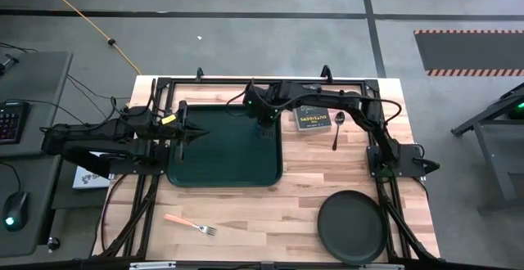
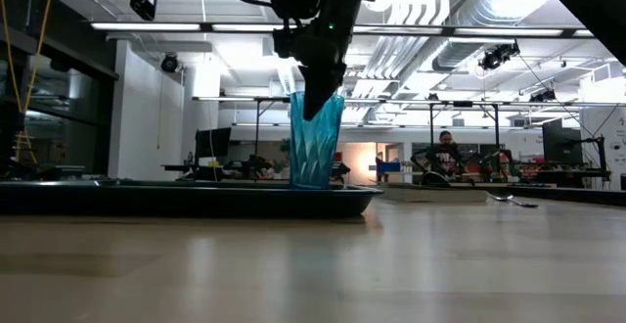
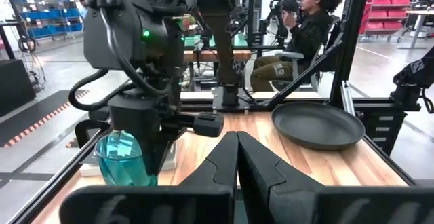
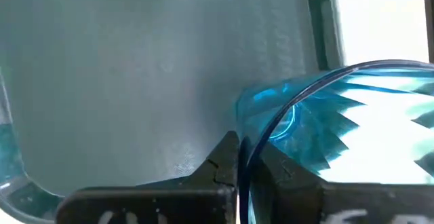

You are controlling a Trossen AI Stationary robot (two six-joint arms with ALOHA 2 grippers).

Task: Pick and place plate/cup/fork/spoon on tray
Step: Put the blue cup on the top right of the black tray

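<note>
The teal cup (image 2: 315,152) is upright over the far right corner of the dark green tray (image 1: 221,168). My right gripper (image 2: 318,103) is shut on its rim from above. The cup's base is hidden behind the tray's rim (image 2: 196,198) in the low view. The cup also shows in the left wrist view (image 3: 124,161). My left gripper (image 1: 195,135) is shut and empty over the tray's left part. The black plate (image 1: 352,226) lies at the table's near right. The orange-handled fork (image 1: 190,223) lies near the front edge. The dark spoon (image 1: 337,129) lies right of the tray. My right gripper pinches the cup's wall at the rim (image 4: 252,137), one finger inside the cup and one outside. The fingers point down from above. The cup is upright below them; whether its base rests on the tray, I cannot tell.
A small black book (image 1: 312,120) lies between the tray and the spoon. A person sits beyond the table in the left wrist view (image 3: 305,27). Bare wood shows between the fork and the plate (image 1: 270,213).
</note>
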